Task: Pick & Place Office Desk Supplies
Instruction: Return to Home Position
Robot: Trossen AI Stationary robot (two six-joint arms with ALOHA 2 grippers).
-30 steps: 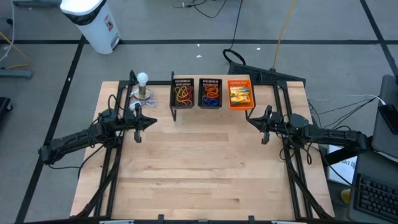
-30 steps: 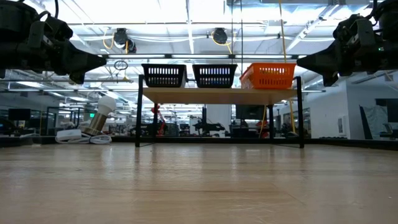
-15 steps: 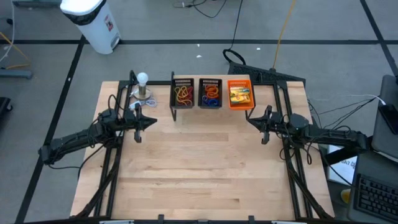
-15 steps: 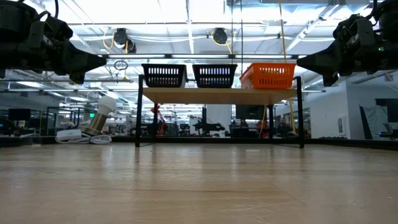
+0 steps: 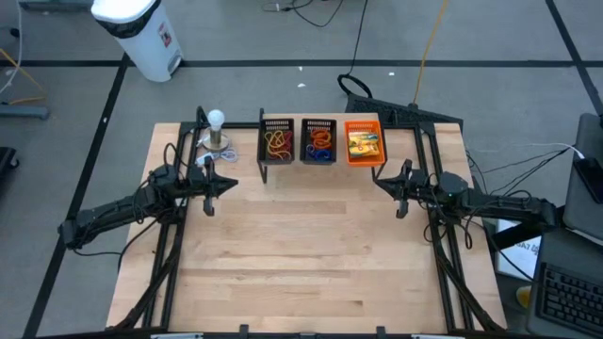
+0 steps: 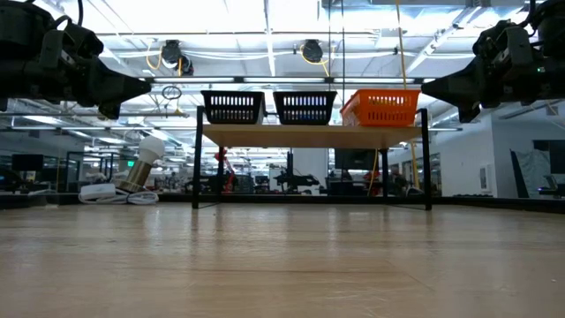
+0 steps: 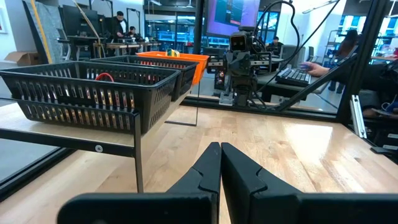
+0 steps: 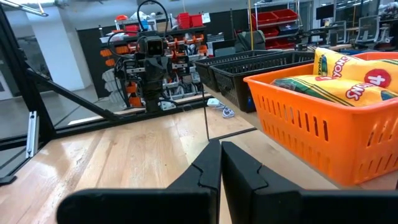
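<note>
**Q:** How many bins are there?

**A:** Three on one shelf (image 6: 309,135): a left black mesh bin (image 6: 233,108), a middle black mesh bin (image 6: 305,108) and one orange bin (image 6: 380,110).

**Q:** And how many items are inside them?

**A:** The tangled loops (image 5: 276,141) in the black bins are too knotted to count. At least two yellow crayon boxes (image 8: 348,68) show in the orange bin.

**Q:** How many robot parts?

**A:** Two arms, the left arm (image 5: 122,212) and the right arm (image 5: 490,202). Each has one gripper: the left gripper (image 5: 226,185) and the right gripper (image 5: 382,185).

**Q:** Anything else?

**A:** One wooden table (image 5: 301,254), one white light bulb on a stand (image 5: 216,120), and one white waste bin (image 5: 141,33) on the floor.
</note>
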